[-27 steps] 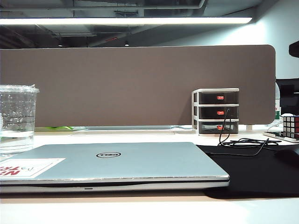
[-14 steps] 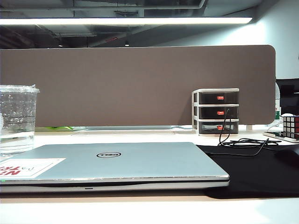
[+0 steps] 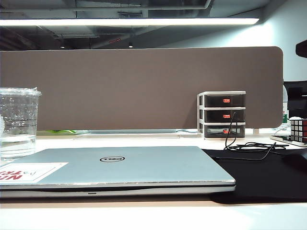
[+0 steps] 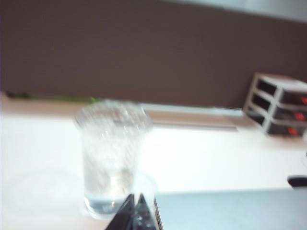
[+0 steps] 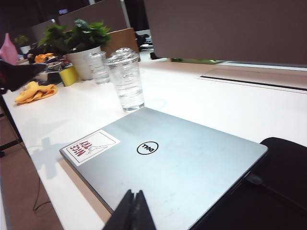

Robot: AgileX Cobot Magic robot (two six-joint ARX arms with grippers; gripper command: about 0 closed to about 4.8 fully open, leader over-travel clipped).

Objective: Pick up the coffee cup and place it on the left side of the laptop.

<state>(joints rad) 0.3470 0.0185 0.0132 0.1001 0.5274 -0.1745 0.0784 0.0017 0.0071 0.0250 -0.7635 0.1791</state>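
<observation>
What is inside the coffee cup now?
The coffee cup holds a little clear liquid at the bottom; the rest looks empty under the crinkled lid.

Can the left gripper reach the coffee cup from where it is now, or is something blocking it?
Probably yes. In the left wrist view the left gripper, jaws shut, points at the coffee cup with only bare table between them; the laptop lies off to one side. The jaws must open first.
</observation>
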